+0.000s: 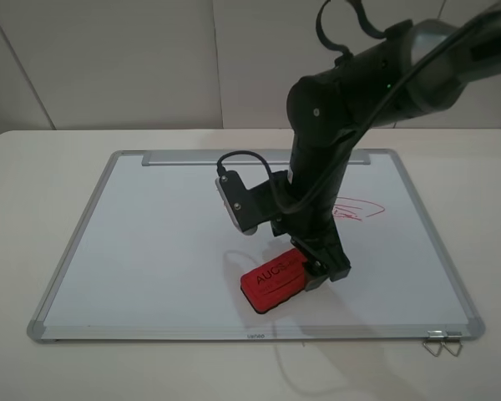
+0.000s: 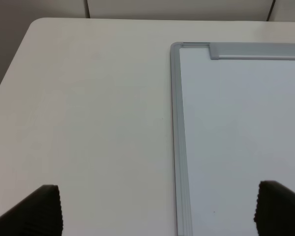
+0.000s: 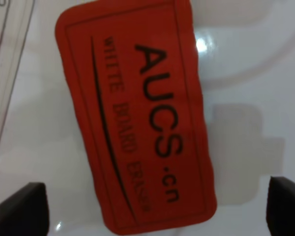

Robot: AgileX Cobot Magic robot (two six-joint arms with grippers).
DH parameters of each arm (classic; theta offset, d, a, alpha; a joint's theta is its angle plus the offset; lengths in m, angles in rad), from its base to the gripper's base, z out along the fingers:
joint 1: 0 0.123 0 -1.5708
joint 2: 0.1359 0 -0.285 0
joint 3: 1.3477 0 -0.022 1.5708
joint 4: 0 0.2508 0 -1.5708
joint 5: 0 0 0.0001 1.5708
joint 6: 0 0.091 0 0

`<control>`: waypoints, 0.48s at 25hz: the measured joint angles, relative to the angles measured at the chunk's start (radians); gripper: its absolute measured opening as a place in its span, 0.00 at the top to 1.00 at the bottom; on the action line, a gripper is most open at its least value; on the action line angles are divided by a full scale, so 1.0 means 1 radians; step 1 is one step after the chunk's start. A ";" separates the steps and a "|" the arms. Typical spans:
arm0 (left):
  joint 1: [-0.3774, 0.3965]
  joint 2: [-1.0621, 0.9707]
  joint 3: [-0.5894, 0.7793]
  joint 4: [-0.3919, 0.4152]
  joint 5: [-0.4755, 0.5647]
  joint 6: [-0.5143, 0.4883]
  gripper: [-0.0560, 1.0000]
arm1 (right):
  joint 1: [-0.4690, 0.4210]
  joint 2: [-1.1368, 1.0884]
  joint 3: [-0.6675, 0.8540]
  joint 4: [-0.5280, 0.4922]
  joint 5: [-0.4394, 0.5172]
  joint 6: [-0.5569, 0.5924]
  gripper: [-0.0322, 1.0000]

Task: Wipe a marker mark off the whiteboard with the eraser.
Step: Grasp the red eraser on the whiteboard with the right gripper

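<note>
The red eraser [image 1: 273, 284] with dark AUCS lettering lies flat on the whiteboard [image 1: 150, 251], near its front edge. My right gripper [image 1: 320, 269] hangs just over the eraser's right end. In the right wrist view the eraser [image 3: 137, 113] fills the picture, and the right gripper [image 3: 155, 204] is open with a dark fingertip [image 3: 22, 206] clear of the eraser on each side. My left gripper [image 2: 157, 211] is open above the bare table [image 2: 88, 123], beside the whiteboard's frame [image 2: 177, 123]. The spectacles-shaped marker mark does not show in any view.
A red scribbled wedge outline [image 1: 359, 209] sits on the board right of my right arm. The grey tray bar [image 1: 184, 157] runs along the far edge. A metal binder clip [image 1: 441, 342] lies at the board's front right corner. White wall panels stand behind the table.
</note>
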 joint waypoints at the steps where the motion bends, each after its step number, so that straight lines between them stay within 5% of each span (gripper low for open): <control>1: 0.000 0.000 0.000 0.000 0.000 0.000 0.21 | 0.005 0.007 0.000 -0.003 -0.009 -0.002 0.20; 12: 0.000 0.000 0.000 0.000 0.000 0.000 0.21 | 0.038 0.057 -0.006 -0.033 -0.041 -0.010 0.20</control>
